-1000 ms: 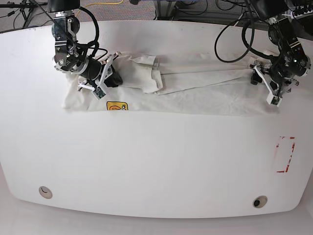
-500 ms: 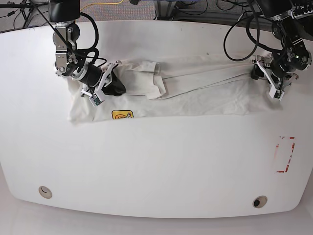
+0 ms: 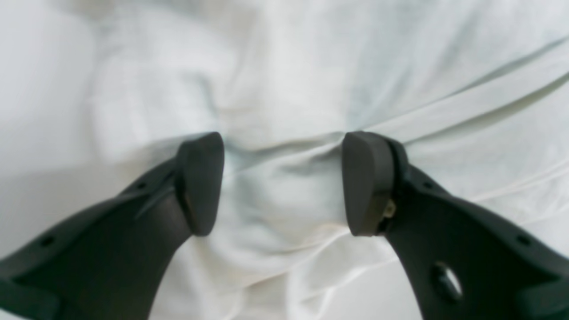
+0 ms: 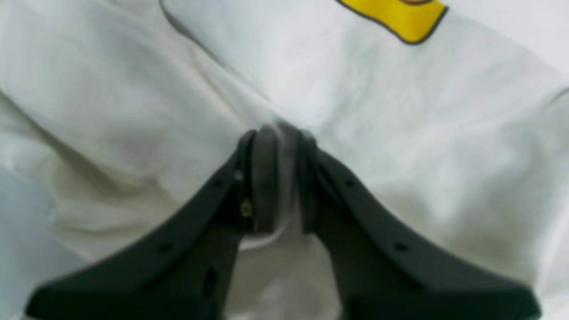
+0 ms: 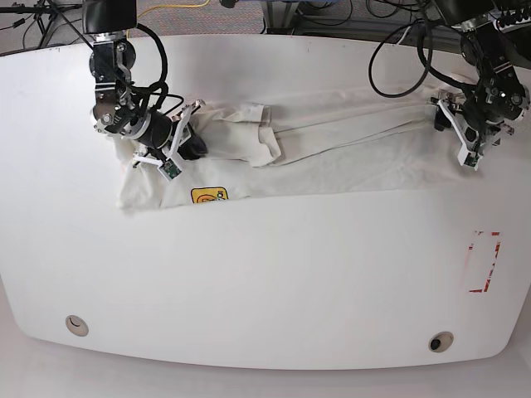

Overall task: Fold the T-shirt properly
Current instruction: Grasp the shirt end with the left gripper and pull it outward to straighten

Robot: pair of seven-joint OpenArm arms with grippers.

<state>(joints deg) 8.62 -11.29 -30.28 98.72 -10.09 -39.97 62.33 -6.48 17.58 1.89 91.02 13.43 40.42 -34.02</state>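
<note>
T-shirt graphic hidden; yellow label cut off

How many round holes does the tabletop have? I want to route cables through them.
2, both near the front edge of the table: one hole at the front left corner of the base view, the other hole at the front right. The T-shirt might hide more.

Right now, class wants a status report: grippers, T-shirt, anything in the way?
Right gripper shut on T-shirt. Left gripper open over cloth. Shirt bunched lengthwise. Nothing in the way.
</note>
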